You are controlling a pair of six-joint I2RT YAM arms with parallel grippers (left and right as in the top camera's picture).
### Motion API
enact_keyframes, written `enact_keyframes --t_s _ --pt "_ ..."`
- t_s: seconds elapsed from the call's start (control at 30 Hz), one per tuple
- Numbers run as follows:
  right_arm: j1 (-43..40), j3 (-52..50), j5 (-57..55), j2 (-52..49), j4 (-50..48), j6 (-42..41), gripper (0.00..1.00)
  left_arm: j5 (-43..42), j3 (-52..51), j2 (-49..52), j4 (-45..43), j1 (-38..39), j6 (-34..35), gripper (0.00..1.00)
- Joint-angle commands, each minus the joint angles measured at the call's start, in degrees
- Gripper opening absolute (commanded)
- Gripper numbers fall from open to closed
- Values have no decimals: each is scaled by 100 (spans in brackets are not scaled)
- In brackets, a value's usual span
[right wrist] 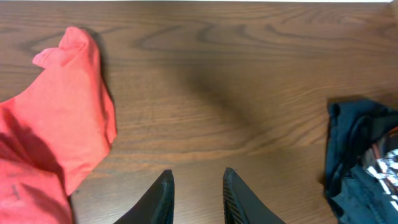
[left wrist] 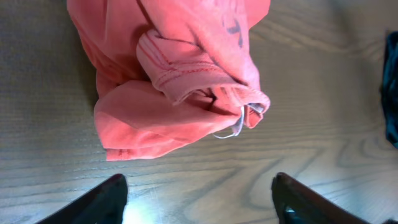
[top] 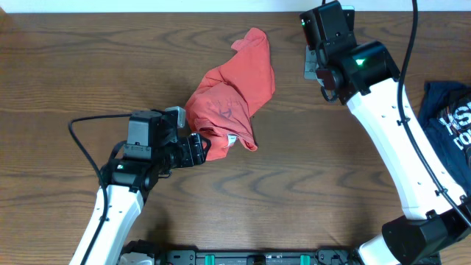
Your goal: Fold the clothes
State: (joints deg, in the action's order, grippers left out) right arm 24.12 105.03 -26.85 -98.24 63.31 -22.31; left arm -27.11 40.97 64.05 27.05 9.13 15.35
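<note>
I count one red-orange T-shirt [top: 232,92], one dark blue garment [top: 449,121], two robot arms [top: 110,213] [top: 390,140], one wooden table [top: 73,59].

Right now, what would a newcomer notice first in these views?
The red-orange T-shirt, crumpled in a heap mid-way across the wooden table. The left pincer sits at the heap's near-left edge, open and holding nothing. A dark blue garment with white lettering lies at the far right edge.
</note>
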Motion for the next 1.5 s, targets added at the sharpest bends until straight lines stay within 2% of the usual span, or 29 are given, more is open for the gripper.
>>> enact_keyframes --t_s 0.0,0.17,0.5,0.77,0.83,0.93,0.97,1.0,1.1,1.2,1.3,1.37,1.47 --pt "-52 50 144 31 20 -107 25 35 116 201 28 39 -730 68" --pt "-52 50 144 31 28 -107 25 949 116 619 -39 90 -1051 68" --pt "-55 50 149 31 39 -129 25 984 116 1394 -1091 98 -1327 69" --pt "-55 50 149 31 35 -146 25 964 116 1893 -1351 271 -1325 69" --pt "-52 50 149 31 35 -149 25 964 116 1954 -1412 393 -1327 62" --pt "-55 50 146 31 39 -146 25 964 116 1978 -1510 581 -1368 28" --pt "-55 50 146 31 39 -144 25 966 116 1963 -1519 640 -1388 11" --pt "-55 50 146 31 39 -144 25 964 116 1937 -1515 686 -1388 6" --pt "-55 50 144 31 39 -144 25 964 118 1731 -1270 734 -1346 6" --pt "-55 50 144 31 39 -144 25 861 149 1193 -656 737 -911 6" --pt "-59 50 146 31 37 -142 25 -46 411 409 127 734 -717 6" --pt "-59 50 195 31 20 -109 25 -623 743 -264 352 734 -573 6" --pt "-59 50 487 31 -13 164 25 -669 1285 -1012 330 732 -518 6"
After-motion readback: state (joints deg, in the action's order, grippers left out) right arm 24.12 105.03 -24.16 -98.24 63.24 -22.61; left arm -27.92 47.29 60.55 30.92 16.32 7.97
